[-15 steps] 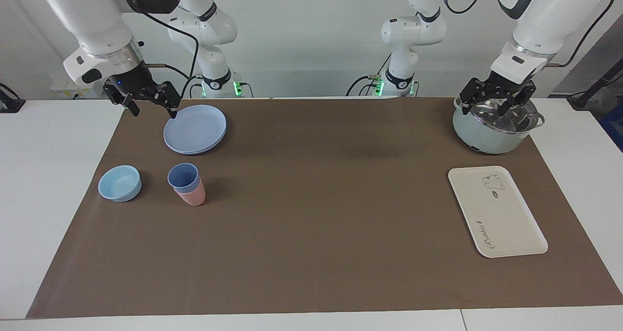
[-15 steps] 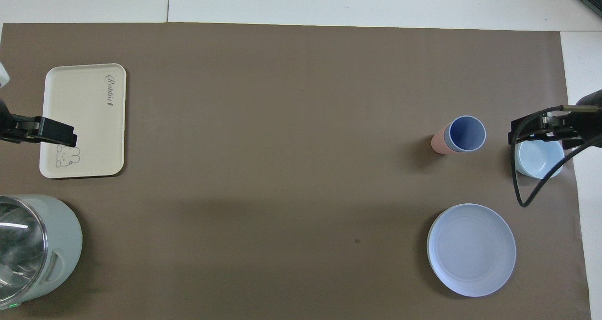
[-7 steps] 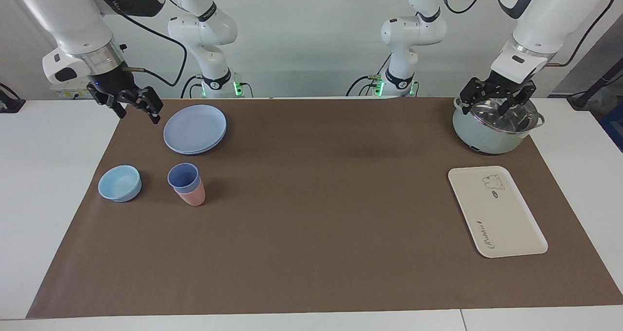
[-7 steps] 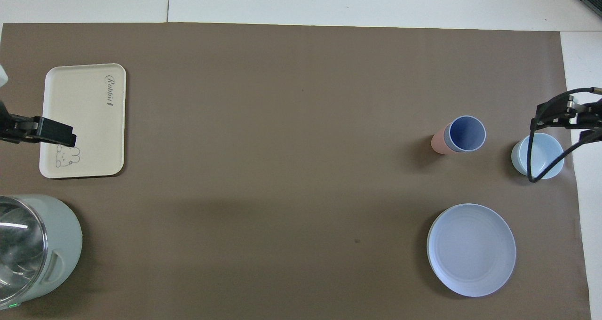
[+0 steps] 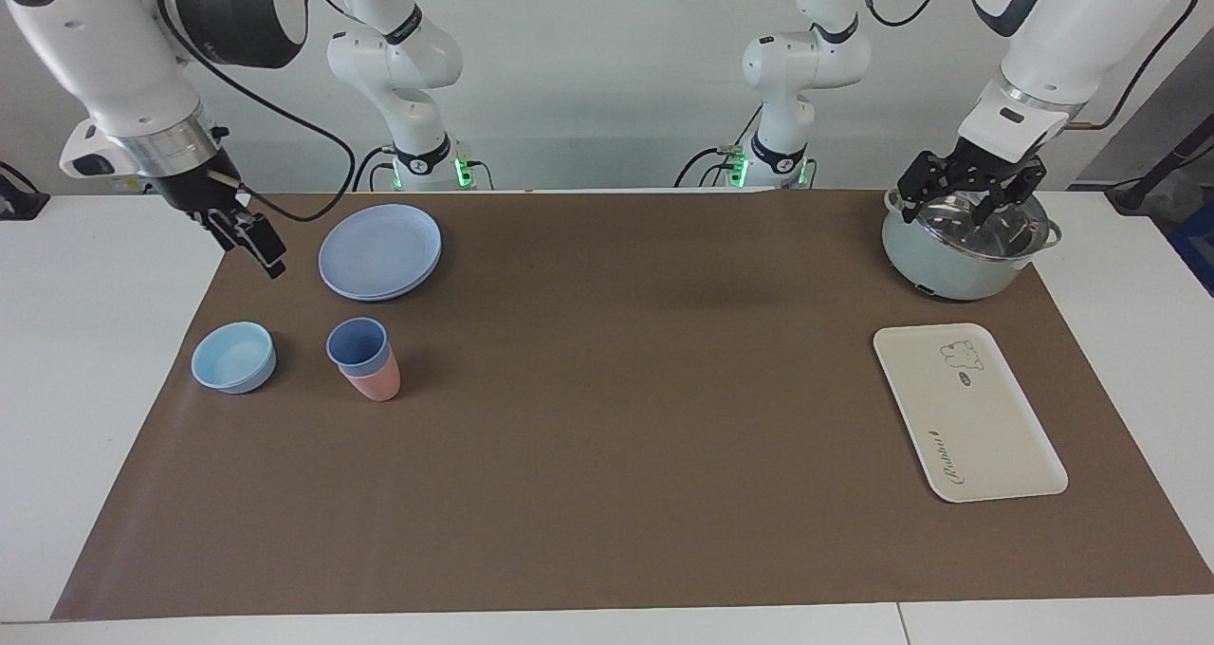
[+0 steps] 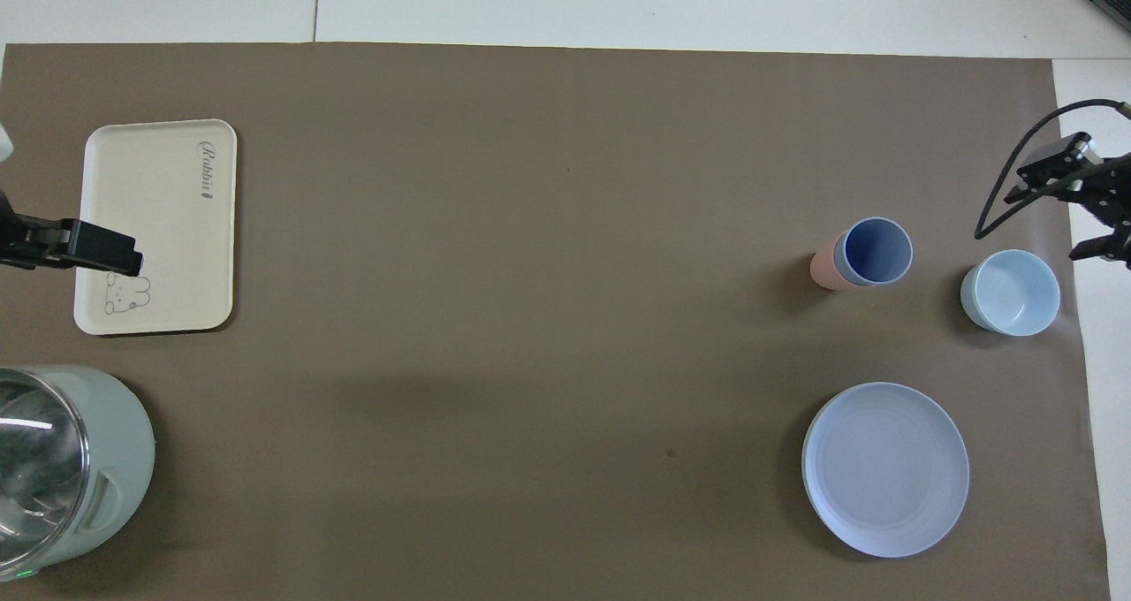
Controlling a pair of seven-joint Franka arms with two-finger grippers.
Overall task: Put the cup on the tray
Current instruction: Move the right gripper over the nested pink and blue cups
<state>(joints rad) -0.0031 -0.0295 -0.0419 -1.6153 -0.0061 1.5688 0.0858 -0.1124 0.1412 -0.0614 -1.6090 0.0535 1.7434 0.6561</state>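
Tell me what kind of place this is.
Most likely a robot lab set up for kitchen practice: two white arms mounted at a table, a brown mat spread over it, and dishes laid out, such as a plate, a pot and a tray.

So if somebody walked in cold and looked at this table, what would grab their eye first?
Probably the blue cup nested in a pink cup at the right arm's end of the table, between a light-blue bowl and a blue plate. At the left arm's end lies the cream tray, bare, with a pale green pot nearer the robots, the left gripper hanging over it.
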